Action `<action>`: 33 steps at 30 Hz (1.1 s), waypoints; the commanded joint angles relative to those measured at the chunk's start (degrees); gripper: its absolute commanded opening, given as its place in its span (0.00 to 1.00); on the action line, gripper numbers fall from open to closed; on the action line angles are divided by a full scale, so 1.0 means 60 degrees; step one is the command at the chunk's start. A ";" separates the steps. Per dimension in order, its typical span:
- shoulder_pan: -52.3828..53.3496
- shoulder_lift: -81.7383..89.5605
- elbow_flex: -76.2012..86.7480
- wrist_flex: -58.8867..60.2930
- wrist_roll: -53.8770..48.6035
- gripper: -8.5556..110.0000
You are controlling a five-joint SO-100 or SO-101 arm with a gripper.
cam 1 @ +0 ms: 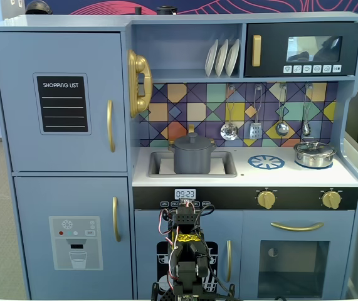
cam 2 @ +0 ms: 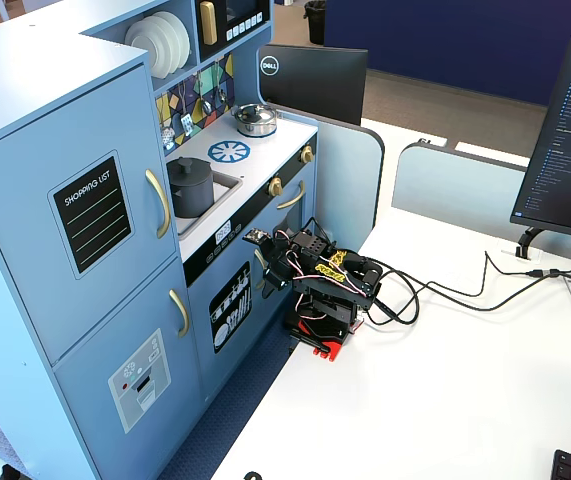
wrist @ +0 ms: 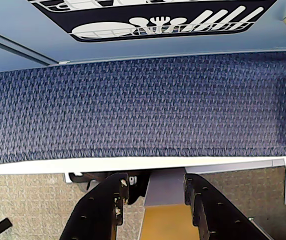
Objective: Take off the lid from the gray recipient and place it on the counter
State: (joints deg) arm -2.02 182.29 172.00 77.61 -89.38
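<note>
Jaws [wrist: 153,200] apart, gripping nothing, low before the kitchen front, well below the worktop [cam 1: 247,175]. Farther back, pot [cam 1: 192,158] upright in the sink at the worktop's left end in a fixed view, lid [cam 1: 192,141] seated on top.

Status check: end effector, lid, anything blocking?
End effector open, empty, folded low. Lid on gray pot in sink. Nothing blocking.
</note>
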 commanded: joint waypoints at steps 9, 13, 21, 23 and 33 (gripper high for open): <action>0.0513 -0.0029 0.0000 0.1670 0.0439 0.07; 0.0571 -0.0029 -0.0015 0.1611 0.0498 0.07; 0.0688 -0.1699 -0.4424 0.0542 -0.0381 0.07; 0.0820 -0.2227 -0.5977 0.0015 -0.0820 0.07; 0.0937 -0.3501 -0.8979 -0.4966 -0.0923 0.07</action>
State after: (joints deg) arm 3.34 163.83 123.22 57.83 -93.78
